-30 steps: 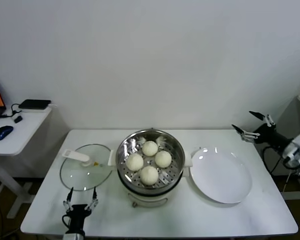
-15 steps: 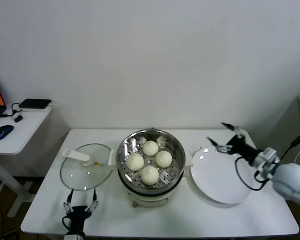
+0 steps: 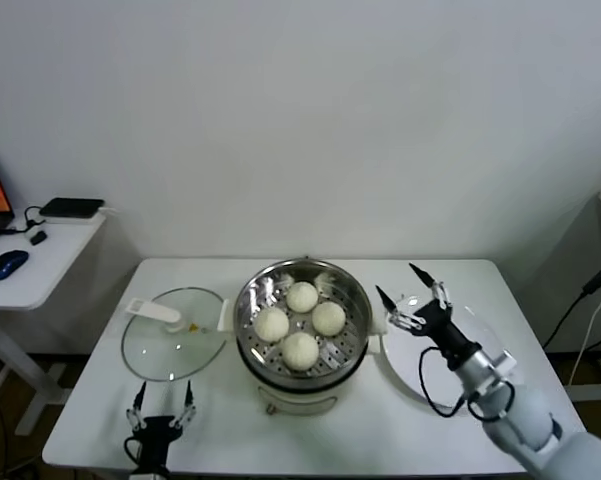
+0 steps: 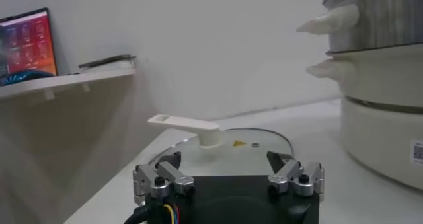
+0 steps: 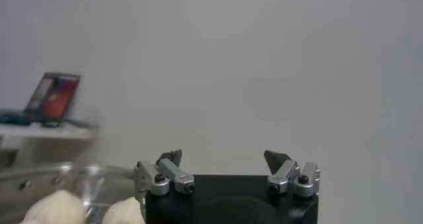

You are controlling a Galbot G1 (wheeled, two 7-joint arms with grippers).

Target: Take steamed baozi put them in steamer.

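Four steamed baozi [image 3: 300,322] sit inside the steamer [image 3: 352,345], on its tray with the little holes. The steamer stands in the middle of the white table [image 3: 540,405]. The buns are close together, and none are anywhere else that I can see.

The right gripper [image 3: 408,296] hangs over the left edge of the white plate [image 3: 420,372], just beside the steamer's right side. Its jaws are wide open and hold nothing. It points toward the back wall. The plate is bare.

I think the putting-in part looks done, since all the buns I see are in the pot. If the arm goes for a bun, it must reach over the shiny rim, come down from above, and close softly so it does not squash the dough.

The left gripper [image 3: 161,408] waits low at the front edge of the table, near the glass lid [image 3: 170,345]. Its jaws are open too and hold nothing.

The glass lid lies flat to the left of the steamer, with its white handle [image 3: 152,312] on top. A small side desk [image 3: 35,265] stands far to the left with a mouse [image 3: 4,265] on it.

The tall steamer wall and its white side handle [image 3: 376,322] stand in the arm's way. The buns touch or nearly touch, so picking one could bump another.
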